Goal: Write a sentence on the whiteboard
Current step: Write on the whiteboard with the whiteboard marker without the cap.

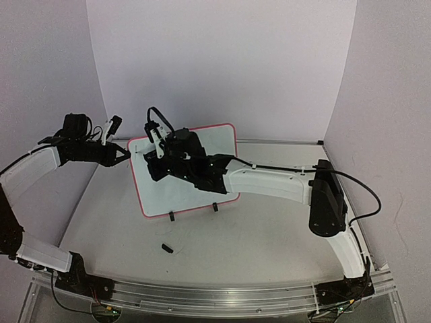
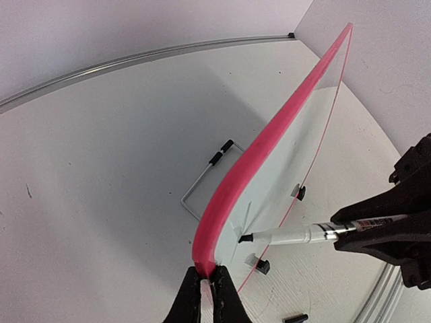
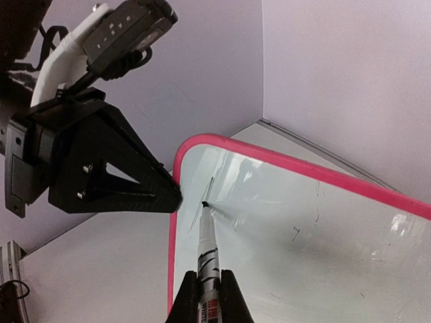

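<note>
My left end effector (image 2: pixel 207 277) is pressed together on the pink-red rim of the whiteboard (image 1: pixel 172 198), pinching its left edge near the upper corner; in the left wrist view the rim runs up and away from between my fingertips (image 2: pixel 190 291). The whiteboard stands on the tabletop (image 1: pixel 256 242) left of centre, leaning back a little, on its two small black feet (image 1: pixel 172 217), with a thin wire stand (image 2: pixel 202 182) behind it. My right arm reaches across the front of the board, and my right end effector (image 3: pixel 209 279) is clamped on a white marker (image 3: pixel 207 245) with black print on its barrel. The marker's black tip touches the white face near the board's upper left corner, just beside my left end effector, whose black fingers fill the left of the right wrist view. From the left wrist camera the marker lies nearly level, tip against the board and barrel held in my right fingers (image 2: pixel 377 232). A few thin dark strokes (image 3: pixel 295 233) sit on the white face to the right of the tip, too faint and small for me to read as words. A small black object (image 1: pixel 166 247) lies on the tabletop in front of the board, apart from its feet.
</note>
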Controlling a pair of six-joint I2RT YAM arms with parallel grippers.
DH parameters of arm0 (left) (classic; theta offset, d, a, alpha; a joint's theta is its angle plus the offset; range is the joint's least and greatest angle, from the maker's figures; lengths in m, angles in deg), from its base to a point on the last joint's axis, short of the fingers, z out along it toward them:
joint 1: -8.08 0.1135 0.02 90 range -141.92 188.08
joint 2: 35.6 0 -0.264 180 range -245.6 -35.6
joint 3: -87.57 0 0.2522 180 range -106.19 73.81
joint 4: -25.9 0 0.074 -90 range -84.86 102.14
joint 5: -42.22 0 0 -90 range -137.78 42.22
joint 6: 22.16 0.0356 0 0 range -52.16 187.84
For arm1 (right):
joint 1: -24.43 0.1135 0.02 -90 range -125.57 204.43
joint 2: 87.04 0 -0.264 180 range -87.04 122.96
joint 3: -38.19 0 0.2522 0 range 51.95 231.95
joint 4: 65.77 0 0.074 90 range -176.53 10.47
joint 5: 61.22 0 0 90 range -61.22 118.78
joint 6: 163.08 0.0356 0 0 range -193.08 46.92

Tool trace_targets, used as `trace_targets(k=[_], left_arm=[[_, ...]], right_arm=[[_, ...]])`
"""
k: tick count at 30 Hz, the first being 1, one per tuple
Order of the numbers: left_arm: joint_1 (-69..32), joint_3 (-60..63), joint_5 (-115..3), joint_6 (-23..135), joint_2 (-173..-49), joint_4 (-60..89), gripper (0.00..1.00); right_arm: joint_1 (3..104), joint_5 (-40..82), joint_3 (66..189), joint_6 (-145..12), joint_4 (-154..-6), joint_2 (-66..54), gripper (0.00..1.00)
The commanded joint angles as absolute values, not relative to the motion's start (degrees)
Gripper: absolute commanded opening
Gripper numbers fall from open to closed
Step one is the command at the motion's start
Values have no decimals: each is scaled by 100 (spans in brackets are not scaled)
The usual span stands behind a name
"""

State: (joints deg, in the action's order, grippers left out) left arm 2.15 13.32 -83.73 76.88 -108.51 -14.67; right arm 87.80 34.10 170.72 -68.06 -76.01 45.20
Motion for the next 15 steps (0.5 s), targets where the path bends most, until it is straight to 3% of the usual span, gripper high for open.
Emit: trace_targets(k=[1, 15], left_arm=[[212, 1349, -8399, 7856, -10837, -1415, 0], [211, 1343, -8385, 7856, -10879, -1414, 0]], right_arm=[[8693, 3726, 16727, -6688, -7723, 4404, 0], [8694, 3828, 16493, -6689, -7375, 4218, 0]])
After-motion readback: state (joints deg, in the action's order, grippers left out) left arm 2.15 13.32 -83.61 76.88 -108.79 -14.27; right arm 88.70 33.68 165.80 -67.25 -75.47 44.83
